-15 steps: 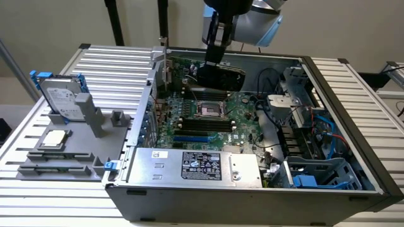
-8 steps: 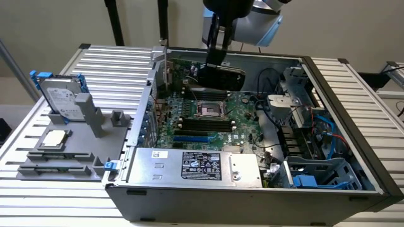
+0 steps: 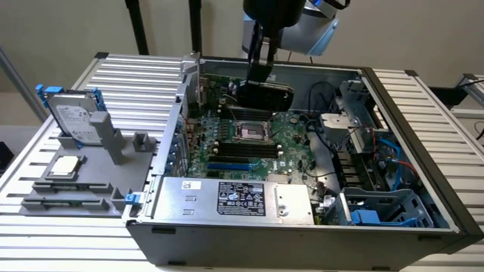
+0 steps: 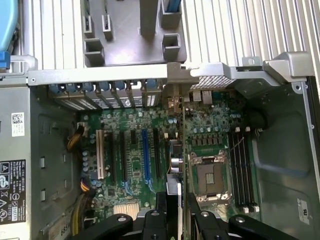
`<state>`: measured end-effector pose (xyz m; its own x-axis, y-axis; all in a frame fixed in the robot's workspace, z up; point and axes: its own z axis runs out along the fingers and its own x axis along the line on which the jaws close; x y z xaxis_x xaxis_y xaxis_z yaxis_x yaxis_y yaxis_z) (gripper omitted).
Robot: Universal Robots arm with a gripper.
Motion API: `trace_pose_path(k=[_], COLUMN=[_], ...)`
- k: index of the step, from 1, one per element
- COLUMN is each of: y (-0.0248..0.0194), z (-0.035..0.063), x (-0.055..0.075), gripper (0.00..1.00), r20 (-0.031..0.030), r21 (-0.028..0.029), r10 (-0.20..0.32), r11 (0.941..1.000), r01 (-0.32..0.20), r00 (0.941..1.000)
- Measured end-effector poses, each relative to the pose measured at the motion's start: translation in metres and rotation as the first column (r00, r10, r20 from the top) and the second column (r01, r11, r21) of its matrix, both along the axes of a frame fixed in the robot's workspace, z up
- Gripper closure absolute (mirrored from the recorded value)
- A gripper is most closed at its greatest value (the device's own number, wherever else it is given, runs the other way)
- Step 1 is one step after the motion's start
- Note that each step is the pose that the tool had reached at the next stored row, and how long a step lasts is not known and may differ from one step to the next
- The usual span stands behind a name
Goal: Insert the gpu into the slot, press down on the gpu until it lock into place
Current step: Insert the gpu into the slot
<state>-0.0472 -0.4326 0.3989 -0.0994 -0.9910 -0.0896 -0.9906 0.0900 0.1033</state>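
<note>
You are in the insertion step: the gripper (image 4: 176, 200) is clamping the gpu (image 3: 264, 95) edge-on above the motherboard (image 3: 291, 139), beside the CPU socket (image 3: 253, 131). Seating is calling for alignment over the blue slot (image 3: 229, 167).

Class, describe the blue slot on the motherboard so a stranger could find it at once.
Look inside the open computer case at the green motherboard. Among its long parallel connector strips, the slot is the only bright-blue one; its neighbours are black.
</note>
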Motion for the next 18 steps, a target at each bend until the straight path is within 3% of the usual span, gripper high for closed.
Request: trace_pose_path(k=[11,18], y=[-0.0059,-0.0129], z=[-0.0122,-0.0203], x=[0.000,0.000], gripper=[0.74,0.74], r20=[0.0056,0.0100], r21=[0.0026,0.0064], r10=[0.039,0.055], r11=[0.9992,0.9985], r01=[-0.039,-0.055], r00=[0.9992,0.9985])
